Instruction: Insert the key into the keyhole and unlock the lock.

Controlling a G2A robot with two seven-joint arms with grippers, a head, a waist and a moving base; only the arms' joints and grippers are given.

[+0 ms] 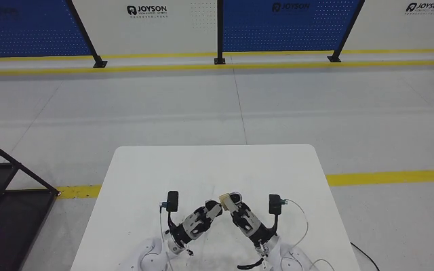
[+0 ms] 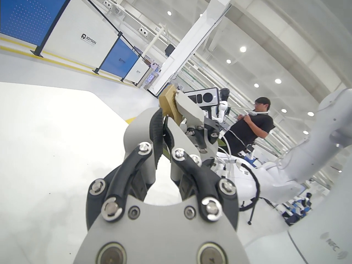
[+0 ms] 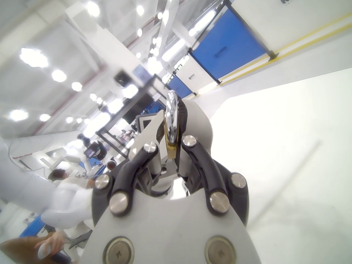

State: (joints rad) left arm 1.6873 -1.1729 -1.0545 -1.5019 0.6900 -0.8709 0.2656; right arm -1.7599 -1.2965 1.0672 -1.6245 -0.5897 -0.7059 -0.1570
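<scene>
A brass padlock [image 1: 228,198] with a chrome shackle [image 3: 172,119] is held above the white table [image 1: 203,166] near its front edge, with my right gripper [image 1: 234,203] shut on it. In the right wrist view the right gripper [image 3: 171,112] has the lock edge-on between its fingers. My left gripper [image 1: 214,207] is just beside the lock, tips pointing at it. In the left wrist view the left gripper [image 2: 162,128] is shut on a thin dark piece, the key, mostly hidden by the pads. The lock's brass body [image 2: 168,101] sits right at the left fingertips.
The table spreads bare and white beyond both grippers. A black metal rack [image 1: 20,183] stands off the table's left side. Blue and white barrier panels [image 1: 285,20] line the floor far behind.
</scene>
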